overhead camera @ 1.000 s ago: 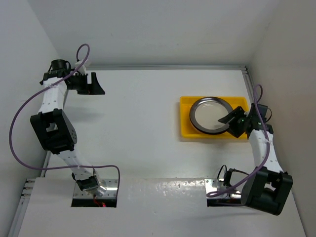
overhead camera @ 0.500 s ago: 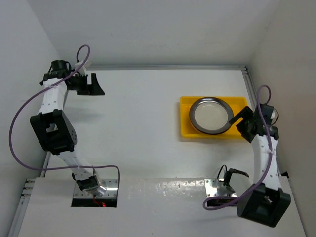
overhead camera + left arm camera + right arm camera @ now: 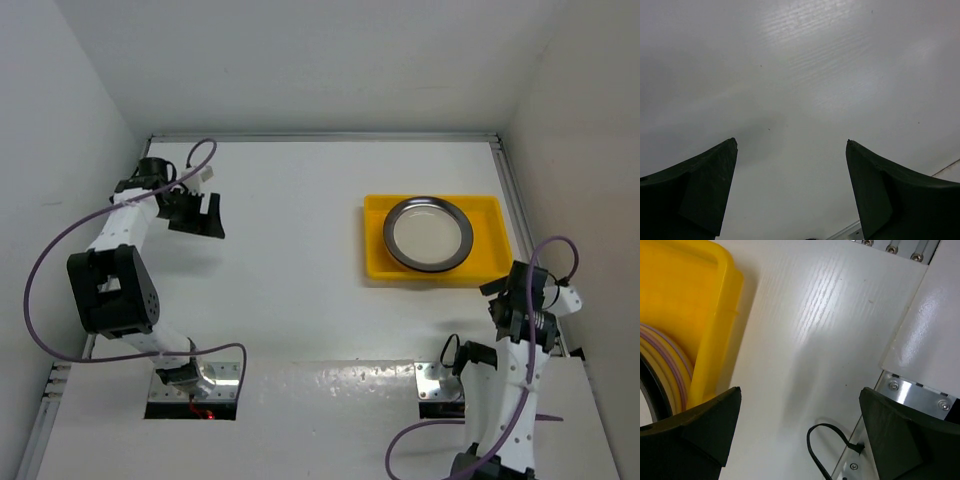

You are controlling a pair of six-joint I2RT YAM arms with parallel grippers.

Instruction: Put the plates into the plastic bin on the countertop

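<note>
The right gripper hangs released, its two dark fingers spread wide with nothing between them. It is over bare countertop, just off the near right corner of the plastic bin. In the right wrist view the bin's yellow wall fills the left side, and pale orange and lilac rims show stacked inside it. A thin black cable lies by the arm's metal base plate.

The plates sit as one stack near the middle of the bin, a shiny steel-rimmed one on top.

The left gripper is also released and empty. It is over the far left of the countertop, well apart from the bin.
</note>
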